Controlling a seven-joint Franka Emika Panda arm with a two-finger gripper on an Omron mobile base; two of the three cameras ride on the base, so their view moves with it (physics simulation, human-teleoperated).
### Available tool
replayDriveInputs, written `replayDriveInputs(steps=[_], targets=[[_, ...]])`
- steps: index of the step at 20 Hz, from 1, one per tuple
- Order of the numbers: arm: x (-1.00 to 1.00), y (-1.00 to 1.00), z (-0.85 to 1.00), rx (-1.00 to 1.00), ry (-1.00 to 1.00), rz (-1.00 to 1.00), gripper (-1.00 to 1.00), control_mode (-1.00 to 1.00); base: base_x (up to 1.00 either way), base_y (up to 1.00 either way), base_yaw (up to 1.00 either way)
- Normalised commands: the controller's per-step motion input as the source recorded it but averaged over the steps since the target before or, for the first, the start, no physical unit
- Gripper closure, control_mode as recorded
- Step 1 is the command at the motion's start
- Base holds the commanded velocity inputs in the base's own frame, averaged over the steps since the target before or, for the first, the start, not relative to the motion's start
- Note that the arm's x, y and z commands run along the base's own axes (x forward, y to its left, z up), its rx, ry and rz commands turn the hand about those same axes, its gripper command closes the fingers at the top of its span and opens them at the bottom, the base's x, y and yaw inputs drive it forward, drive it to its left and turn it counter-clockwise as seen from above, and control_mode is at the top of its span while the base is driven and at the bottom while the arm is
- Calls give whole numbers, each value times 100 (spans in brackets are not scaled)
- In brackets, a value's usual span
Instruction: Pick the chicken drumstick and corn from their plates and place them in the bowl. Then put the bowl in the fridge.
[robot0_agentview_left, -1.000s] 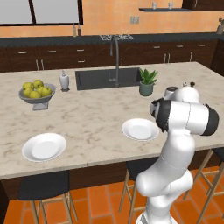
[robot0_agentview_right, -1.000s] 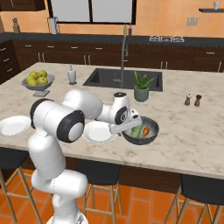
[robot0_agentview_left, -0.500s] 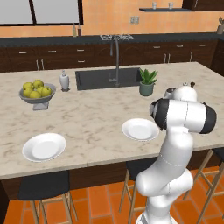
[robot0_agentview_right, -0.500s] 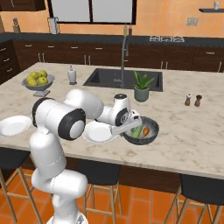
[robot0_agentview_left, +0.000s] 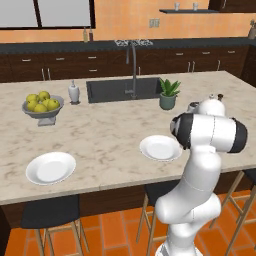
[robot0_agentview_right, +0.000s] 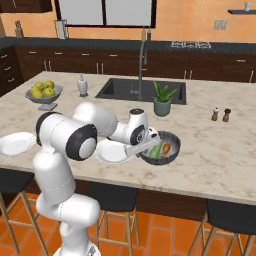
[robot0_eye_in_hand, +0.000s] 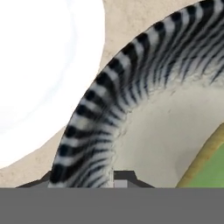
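Gripping the bowl by its near rim is judged to be the step in hand: both foods already lie inside it, the corn beside the chicken drumstick, and both plates sit bare on the counter, one just beside the bowl and one well apart at the far left. The gripper reaches low over the bowl's near edge. In the hand view the striped rim runs right up to the fingers, but the tips are hidden, so whether the pincer is clamped on the rim or merely closing toward it cannot be told.

Procedure, as a judgement:
- Seat one finger inside the wall and one outside, deep enough that the rim does not pivot.
- Confirm a firm hold before lifting.
- Raise the bowl level and slowly; a tilt toward the far side would let the contents roll out.
- Clear the adjacent plate before the base drives toward the fridge.
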Motion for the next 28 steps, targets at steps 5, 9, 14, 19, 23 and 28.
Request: replayDriveInputs(steps=[5, 9, 14, 19, 23, 28], targets=[[-24, 0, 43, 0, 0, 13, 100, -100, 0, 0, 0], [-34, 12, 98, 0, -4, 15, 100, -100, 0, 0, 0], [-88, 43, 98, 0, 2, 30, 100, -100, 0, 0, 0], [-100, 83, 84, -1, 4, 48, 100, -100, 0, 0, 0], [-91, 99, 51, -7, 6, 55, 100, -100, 0, 0, 0], [-92, 75, 14, -1, 6, 52, 100, -100, 0, 0, 0]])
